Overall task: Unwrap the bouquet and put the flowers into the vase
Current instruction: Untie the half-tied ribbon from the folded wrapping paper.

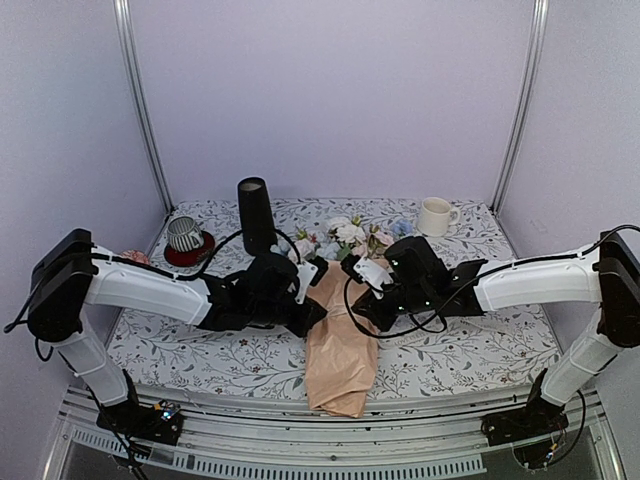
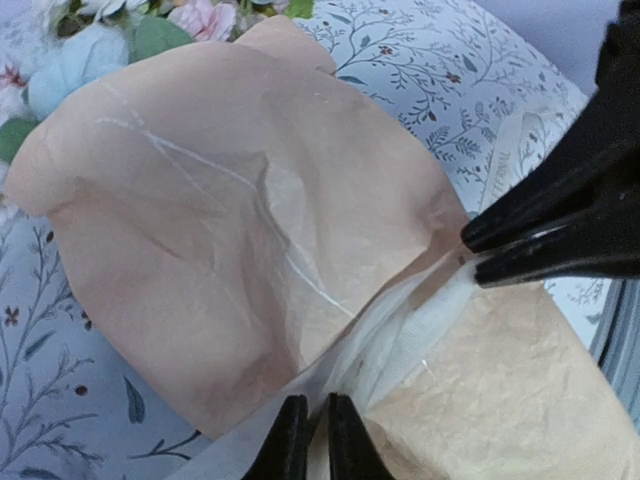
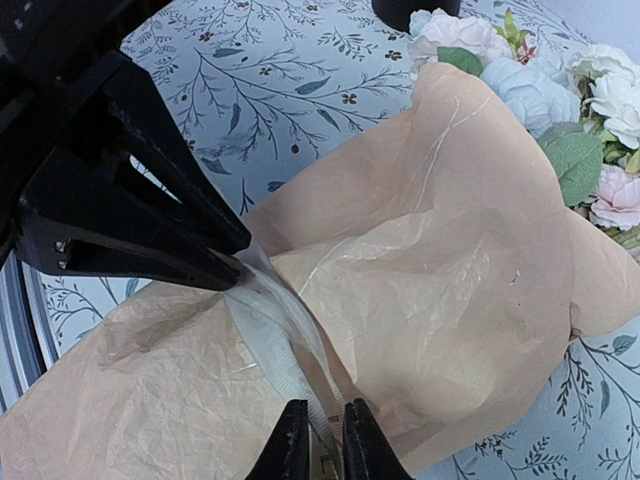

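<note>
The bouquet (image 1: 340,345) lies on the table with its peach paper wrap (image 2: 230,230) toward the front edge. Its flowers (image 1: 348,236), white, pink and light blue (image 3: 530,80), point to the back. A cream ribbon (image 3: 275,340) runs across the middle of the wrap, stretched between both grippers. My left gripper (image 2: 308,440) is shut on one end of the ribbon (image 2: 420,320). My right gripper (image 3: 318,440) is shut on the other end. They face each other over the wrap, left gripper (image 1: 318,275) and right gripper (image 1: 350,272). The black vase (image 1: 256,215) stands upright behind the left gripper.
A striped cup on a red saucer (image 1: 186,238) sits at the back left, with a small pink thing (image 1: 135,257) near the left edge. A white mug (image 1: 436,215) stands at the back right. The wrap's tail overhangs the table's front edge (image 1: 338,400).
</note>
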You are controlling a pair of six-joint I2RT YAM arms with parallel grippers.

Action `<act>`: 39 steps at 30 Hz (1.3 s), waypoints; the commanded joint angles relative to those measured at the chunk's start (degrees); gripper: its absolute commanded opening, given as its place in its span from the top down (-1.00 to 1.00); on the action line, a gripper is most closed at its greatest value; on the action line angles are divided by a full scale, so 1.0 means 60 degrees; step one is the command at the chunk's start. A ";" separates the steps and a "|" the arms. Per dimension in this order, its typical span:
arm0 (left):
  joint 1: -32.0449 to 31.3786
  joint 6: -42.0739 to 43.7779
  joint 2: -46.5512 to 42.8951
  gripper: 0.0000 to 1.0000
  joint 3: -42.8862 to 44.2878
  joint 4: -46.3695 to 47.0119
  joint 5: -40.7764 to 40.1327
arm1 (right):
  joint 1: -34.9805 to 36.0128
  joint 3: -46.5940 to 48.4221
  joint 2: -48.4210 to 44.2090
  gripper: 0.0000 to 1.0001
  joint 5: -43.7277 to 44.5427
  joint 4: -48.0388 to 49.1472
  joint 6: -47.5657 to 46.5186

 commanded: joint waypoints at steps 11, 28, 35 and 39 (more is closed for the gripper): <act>0.0203 -0.0399 -0.0489 1.00 -0.0367 -0.0075 -0.0476 | 0.0022 -0.1041 -0.1621 0.91 0.1451 0.0872 0.0420; 0.0274 -0.0773 -0.1215 1.00 -0.1476 -0.0011 -0.0784 | -0.0760 -0.3113 -0.2610 0.91 0.2570 0.1176 0.2530; 0.0274 -0.0765 -0.1312 1.00 -0.1595 0.0063 -0.0711 | -0.0770 -0.3134 -0.2712 0.66 0.2522 0.1032 0.2509; 0.0274 -0.0550 -0.1549 0.94 -0.1644 0.0411 -0.0299 | -0.0767 -0.2965 -0.3118 0.44 0.1660 0.1036 0.1970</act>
